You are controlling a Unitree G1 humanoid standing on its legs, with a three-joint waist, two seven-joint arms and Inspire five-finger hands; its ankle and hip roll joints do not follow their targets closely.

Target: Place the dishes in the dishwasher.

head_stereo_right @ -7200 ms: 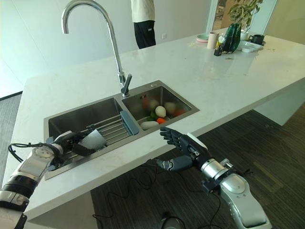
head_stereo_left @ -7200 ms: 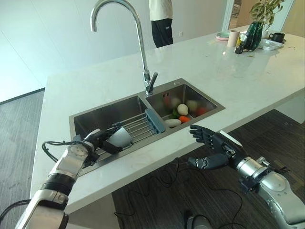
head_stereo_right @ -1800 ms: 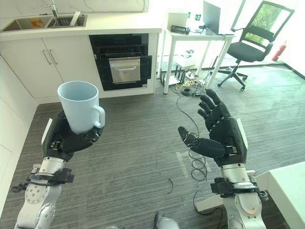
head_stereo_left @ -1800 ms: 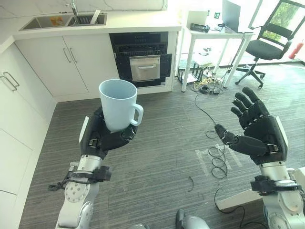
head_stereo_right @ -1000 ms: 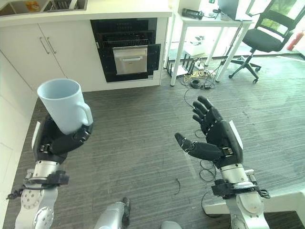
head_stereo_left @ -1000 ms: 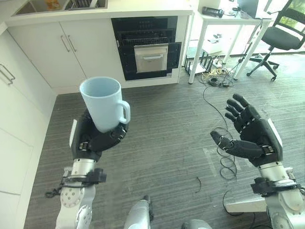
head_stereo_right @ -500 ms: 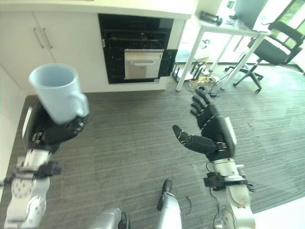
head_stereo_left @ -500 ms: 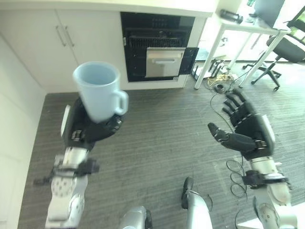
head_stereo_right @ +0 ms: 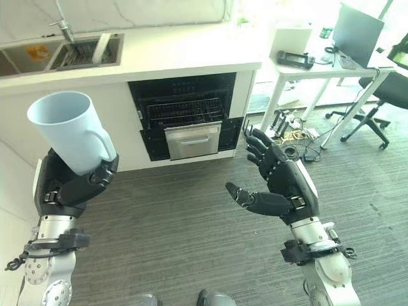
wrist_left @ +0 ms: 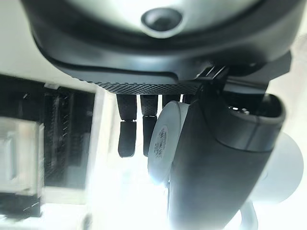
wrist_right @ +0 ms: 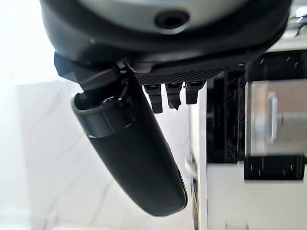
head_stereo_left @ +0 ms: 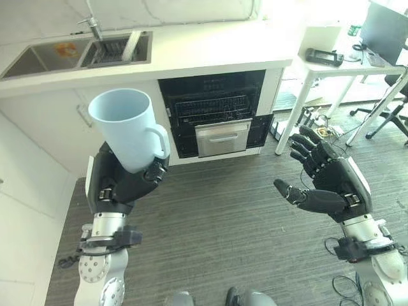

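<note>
The 2 arms are silver-grey metal, rounded at the forearm, and each wrist carries a black clamp collar (head_stereo_left: pixel 106 238) with small fittings sticking out of it. The left hand (head_stereo_left: pixel 121 186) and right hand (head_stereo_left: pixel 333 186) are matte black with segmented fingers, and each has a pale panel along its outer edge. From the wrist cameras, the smooth dark thumb (wrist_right: pixel 136 163) is thick and rounded, below a finely textured black band (wrist_left: pixel 144 86) and a grey housing.

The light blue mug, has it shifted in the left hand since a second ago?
No. The light blue mug sits upright in the left hand as before, handle toward the right hand. The open dishwasher looks nearer because the camera moved.
</note>
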